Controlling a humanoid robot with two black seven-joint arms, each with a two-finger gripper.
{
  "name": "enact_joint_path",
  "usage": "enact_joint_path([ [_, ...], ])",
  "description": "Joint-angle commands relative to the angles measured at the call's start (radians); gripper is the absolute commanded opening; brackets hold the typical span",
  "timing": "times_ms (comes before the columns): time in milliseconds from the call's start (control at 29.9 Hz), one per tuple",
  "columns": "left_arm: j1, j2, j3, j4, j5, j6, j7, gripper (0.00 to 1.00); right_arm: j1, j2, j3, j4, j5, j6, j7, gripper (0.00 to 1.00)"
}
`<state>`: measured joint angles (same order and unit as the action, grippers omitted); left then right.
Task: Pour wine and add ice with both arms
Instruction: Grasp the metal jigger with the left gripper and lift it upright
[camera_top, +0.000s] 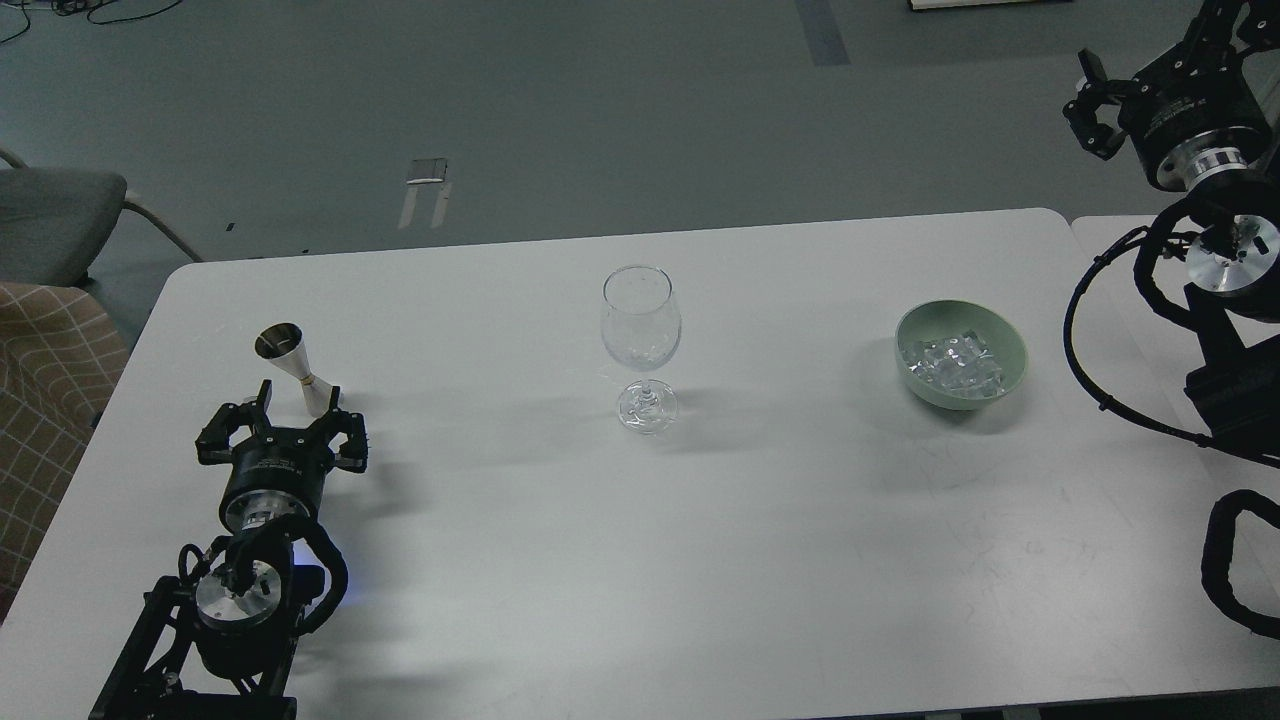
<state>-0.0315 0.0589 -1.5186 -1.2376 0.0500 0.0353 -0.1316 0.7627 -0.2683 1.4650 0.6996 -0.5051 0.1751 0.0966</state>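
On the white counter (500, 560), the left pincer (292, 410) gapes wide, holding nothing, just short of one upright steel jigger (297, 369). One wine glass (642, 345) stands upright mid-counter. Rightward, one green bowl (1005, 380) holds a heap of ice (950, 363); the right pincer (1088, 105) hangs open, empty, above the far edge.

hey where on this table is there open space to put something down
Bare patches: the wide near strip in front of the wine glass, and the stretch between glass and green bowl. Tightest spot: the far-left, where the jigger stands right by the left gripper.
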Motion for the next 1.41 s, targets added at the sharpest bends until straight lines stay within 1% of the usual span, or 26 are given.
enact_joint_path([
  [0, -0.022, 0.002, -0.002, 0.026, -0.001, -0.001, 0.000, 0.65, 0.001, 0.000, 0.000, -0.002, 0.000, -0.009, 0.003, 1.00],
  [234, -0.086, 0.001, -0.015, 0.104, -0.006, -0.011, 0.000, 0.60, 0.001, 0.000, 0.000, -0.003, -0.001, -0.011, 0.003, 1.00],
  [468, -0.156, 0.001, -0.020, 0.190, -0.007, -0.012, -0.002, 0.60, 0.001, 0.000, -0.002, -0.006, -0.003, -0.048, 0.003, 1.00],
  [602, -0.179, 0.004, -0.020, 0.236, -0.015, -0.014, -0.002, 0.60, 0.000, -0.005, -0.002, -0.006, -0.003, -0.049, 0.003, 1.00],
  [736, -0.218, 0.007, -0.022, 0.306, -0.025, -0.017, -0.002, 0.60, 0.000, -0.009, -0.003, -0.006, -0.003, -0.051, 0.003, 1.00],
  [870, -0.235, 0.010, -0.018, 0.325, -0.059, -0.032, 0.000, 0.59, 0.000, -0.006, -0.003, -0.006, -0.003, -0.051, 0.003, 1.00],
  [937, -0.235, 0.018, -0.018, 0.330, -0.064, -0.049, -0.002, 0.54, 0.000, -0.005, -0.003, -0.006, -0.003, -0.051, 0.003, 1.00],
  [970, -0.235, 0.018, -0.018, 0.330, -0.064, -0.051, -0.002, 0.53, 0.000, -0.003, -0.003, -0.006, -0.003, -0.051, 0.003, 1.00],
  [1138, -0.245, 0.019, -0.020, 0.343, -0.068, -0.052, 0.000, 0.52, 0.000, -0.008, -0.005, -0.005, -0.003, -0.051, 0.003, 1.00],
  [1204, -0.265, 0.019, -0.018, 0.377, -0.067, -0.054, -0.002, 0.51, 0.000, -0.009, -0.005, -0.005, -0.003, -0.051, 0.000, 1.00],
  [1372, -0.286, 0.019, -0.020, 0.409, -0.068, -0.064, -0.002, 0.50, -0.006, -0.008, -0.005, -0.003, -0.003, -0.051, 0.003, 1.00],
])
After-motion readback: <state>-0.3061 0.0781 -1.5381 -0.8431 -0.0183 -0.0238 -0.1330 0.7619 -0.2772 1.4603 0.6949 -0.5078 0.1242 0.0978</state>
